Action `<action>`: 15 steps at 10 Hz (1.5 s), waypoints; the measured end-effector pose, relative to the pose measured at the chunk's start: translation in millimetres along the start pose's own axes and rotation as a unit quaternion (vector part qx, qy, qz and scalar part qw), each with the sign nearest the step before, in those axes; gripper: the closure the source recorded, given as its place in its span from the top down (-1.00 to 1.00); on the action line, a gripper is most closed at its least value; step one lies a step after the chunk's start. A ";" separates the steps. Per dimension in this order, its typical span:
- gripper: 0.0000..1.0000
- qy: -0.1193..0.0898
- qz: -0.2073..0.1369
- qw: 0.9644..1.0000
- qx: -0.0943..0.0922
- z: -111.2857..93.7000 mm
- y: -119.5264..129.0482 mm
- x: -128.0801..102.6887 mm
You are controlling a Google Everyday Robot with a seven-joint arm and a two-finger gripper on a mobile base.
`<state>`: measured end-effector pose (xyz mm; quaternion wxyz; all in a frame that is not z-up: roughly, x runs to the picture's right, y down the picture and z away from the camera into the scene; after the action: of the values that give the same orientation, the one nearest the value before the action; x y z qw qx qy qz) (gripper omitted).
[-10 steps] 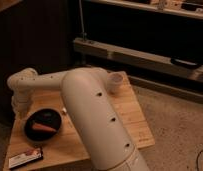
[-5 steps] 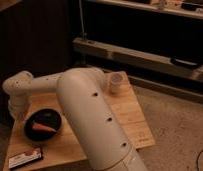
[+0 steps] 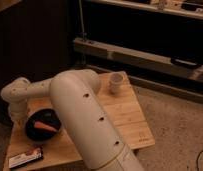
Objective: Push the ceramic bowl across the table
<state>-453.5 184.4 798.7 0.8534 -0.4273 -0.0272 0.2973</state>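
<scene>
My arm bends over the light-wood table (image 3: 126, 116) and drops at the far left, putting my gripper (image 3: 18, 120) just beside the left rim of the black ceramic bowl (image 3: 36, 132), fingers closed; I cannot tell if it touches. The bowl sits near the table's left edge with an orange piece (image 3: 45, 126) inside. A black-and-white packet (image 3: 26, 157) lies at the front-left corner and a pale cup (image 3: 115, 83) stands at the back.

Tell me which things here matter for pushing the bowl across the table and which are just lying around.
For the job: ceramic bowl; table; gripper, shut, low beside the bowl's left rim.
Lying about: orange piece in the bowl; black-and-white packet at the table's near left corner; pale cup at the far edge.
</scene>
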 end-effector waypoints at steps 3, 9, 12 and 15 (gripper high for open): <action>-1.00 0.002 0.002 1.000 0.004 -0.5 -3.0 5.8; -1.00 0.010 0.045 0.999 0.011 -1.8 -47.2 36.5; -1.00 0.006 0.073 0.997 0.020 -19.8 -82.9 73.0; -1.00 0.002 0.090 0.996 0.025 -32.5 -100.5 107.3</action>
<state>-306.9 172.1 830.8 0.8336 -0.4070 0.0207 0.3729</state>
